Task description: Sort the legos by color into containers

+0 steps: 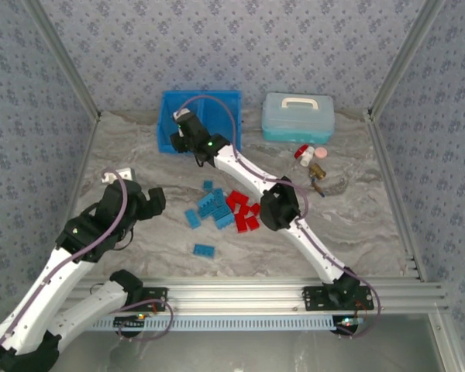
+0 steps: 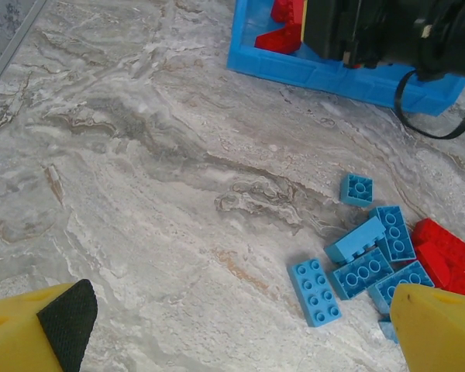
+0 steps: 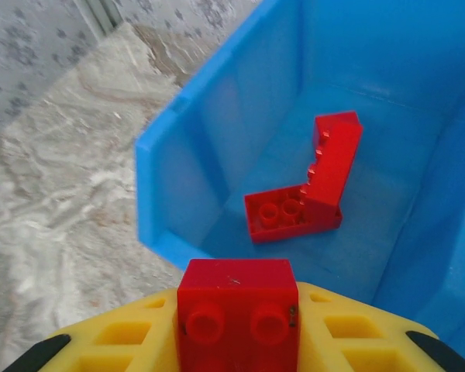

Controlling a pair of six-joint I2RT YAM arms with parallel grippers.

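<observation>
Right wrist: right end effector (image 3: 237,345) clamps a studded red lego (image 3: 237,293); left end effector (image 2: 244,329) gapes empty.

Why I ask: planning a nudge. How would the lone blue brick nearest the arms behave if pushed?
Probably slides, not rolls: the blue brick lies flat and boxy on the smooth table. Likely stiff and light, being small plastic. Apart from the pile, it should move alone.

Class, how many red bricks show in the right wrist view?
3: a red brick gripped between the right jaws, another lying flat in the bin, a third standing against it. More may be hidden.
</observation>
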